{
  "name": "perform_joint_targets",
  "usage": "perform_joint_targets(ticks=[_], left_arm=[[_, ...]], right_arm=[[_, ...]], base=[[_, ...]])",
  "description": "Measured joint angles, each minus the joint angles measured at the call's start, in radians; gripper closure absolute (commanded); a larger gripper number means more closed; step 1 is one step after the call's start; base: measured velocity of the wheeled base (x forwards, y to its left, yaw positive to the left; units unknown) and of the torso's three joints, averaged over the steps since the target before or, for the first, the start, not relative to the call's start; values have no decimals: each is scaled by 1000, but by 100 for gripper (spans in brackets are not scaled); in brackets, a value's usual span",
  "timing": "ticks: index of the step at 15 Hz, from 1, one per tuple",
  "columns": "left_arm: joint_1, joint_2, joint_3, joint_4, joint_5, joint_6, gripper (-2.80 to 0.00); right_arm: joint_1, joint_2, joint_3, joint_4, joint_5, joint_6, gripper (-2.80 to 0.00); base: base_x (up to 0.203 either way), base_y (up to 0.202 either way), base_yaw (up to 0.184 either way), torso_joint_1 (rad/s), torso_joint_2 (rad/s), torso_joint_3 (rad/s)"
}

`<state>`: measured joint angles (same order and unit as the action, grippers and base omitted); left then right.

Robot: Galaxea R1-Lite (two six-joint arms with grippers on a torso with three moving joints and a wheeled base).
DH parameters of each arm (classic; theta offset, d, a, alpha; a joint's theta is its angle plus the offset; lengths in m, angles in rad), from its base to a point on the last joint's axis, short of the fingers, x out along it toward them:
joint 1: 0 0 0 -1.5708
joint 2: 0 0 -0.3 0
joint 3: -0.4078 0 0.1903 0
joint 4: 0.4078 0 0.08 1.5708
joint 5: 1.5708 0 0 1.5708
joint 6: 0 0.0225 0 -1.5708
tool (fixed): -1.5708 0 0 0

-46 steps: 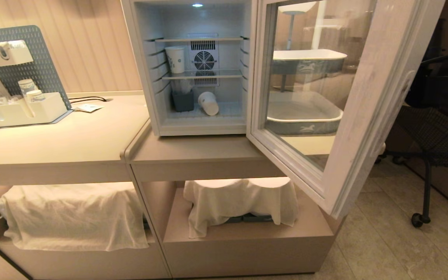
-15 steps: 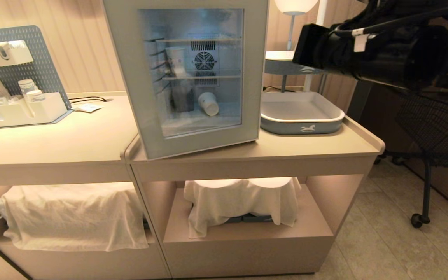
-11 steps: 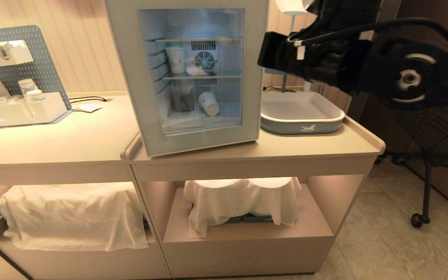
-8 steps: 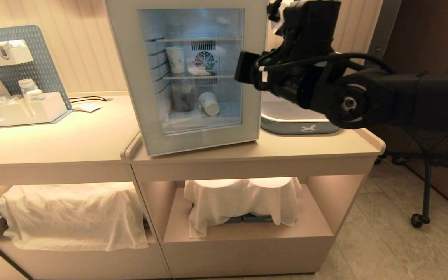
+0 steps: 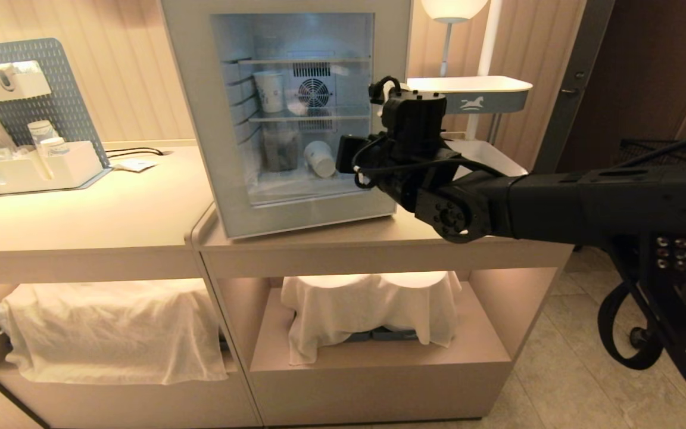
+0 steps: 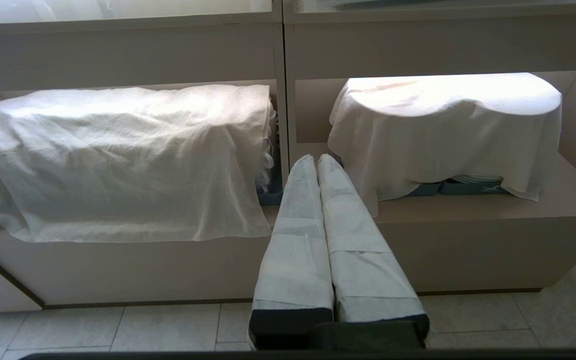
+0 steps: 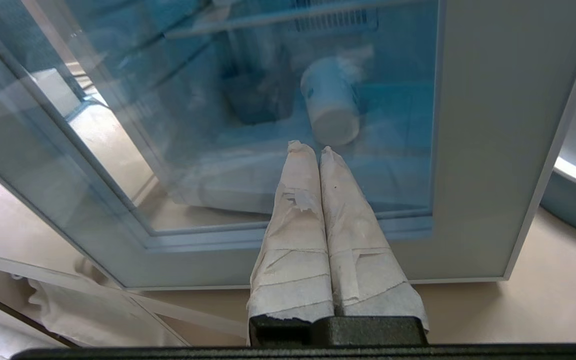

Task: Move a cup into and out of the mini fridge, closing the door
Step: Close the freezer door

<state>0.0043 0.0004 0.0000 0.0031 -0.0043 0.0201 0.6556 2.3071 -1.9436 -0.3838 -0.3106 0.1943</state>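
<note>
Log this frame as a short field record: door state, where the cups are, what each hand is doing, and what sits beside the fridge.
door: shut, glass pane facing the robot
mini fridge: on the countertop, interior lit
cup upright: on the middle shelf
cup on its side: on the fridge floor, beside a dark container
right hand: fingers shut, empty, in front of the door's lower right part
left hand: shut, empty, low before the cloth-covered lower shelves
beside fridge: two-tier grey-blue tray stand
</note>
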Motion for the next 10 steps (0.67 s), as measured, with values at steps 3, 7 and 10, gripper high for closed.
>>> perform_joint_targets(ticks=[3, 7, 10], left_arm=[[0, 0, 0, 0, 0, 0, 0], [0, 0, 0, 0, 0, 0, 0], [0, 0, 0, 0, 0, 0, 0]], right_arm=[[-25, 41, 0, -11, -2, -17, 0], [-55, 75, 0, -46, -4, -44, 0], [-68, 100, 0, -83, 4, -57, 0]], base=[[0, 0, 0, 0, 0, 0], [0, 0, 0, 0, 0, 0], [0, 0, 0, 0, 0, 0]])
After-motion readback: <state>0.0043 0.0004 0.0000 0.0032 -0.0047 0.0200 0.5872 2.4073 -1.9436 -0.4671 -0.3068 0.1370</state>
